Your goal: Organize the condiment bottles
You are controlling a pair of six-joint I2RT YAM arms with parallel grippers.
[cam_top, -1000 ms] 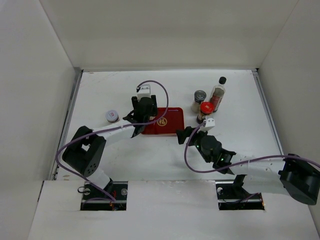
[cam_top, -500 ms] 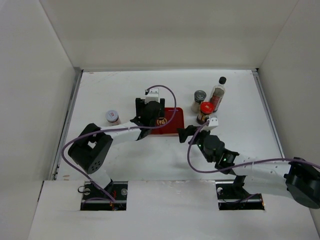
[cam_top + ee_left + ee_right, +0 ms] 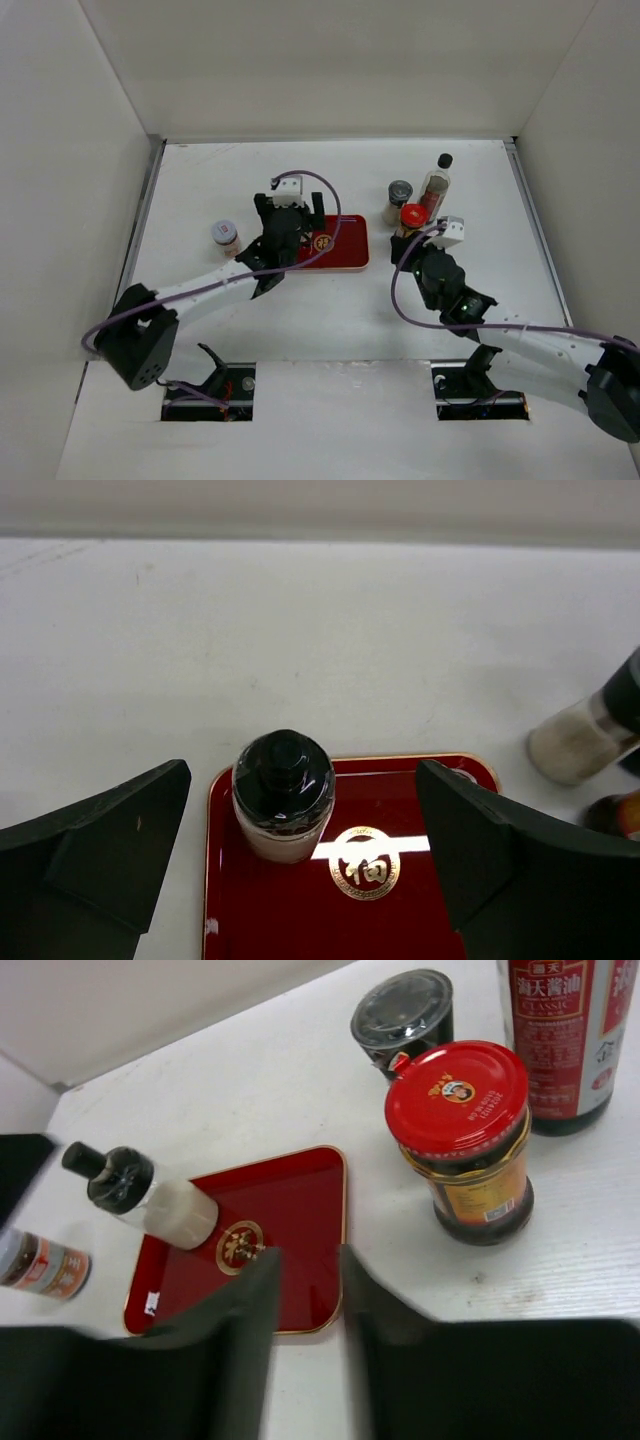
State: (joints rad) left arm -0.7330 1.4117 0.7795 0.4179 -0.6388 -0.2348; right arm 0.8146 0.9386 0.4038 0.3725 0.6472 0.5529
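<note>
Bottle (image 3: 283, 798) black-capped | axis vertical, cap up | on red tray (image 3: 250, 912)

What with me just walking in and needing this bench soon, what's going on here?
Two robot arms are organizing condiment bottles. The black-capped white bottle stands on the red tray, below the fingers of the open left gripper but untouched. The right gripper, partly open and empty, hovers near the red-lidded jar, which sits off the tray beside the grey-lidded jar and soy sauce bottle. The pink-lidded jar stands left of the tray.
</note>
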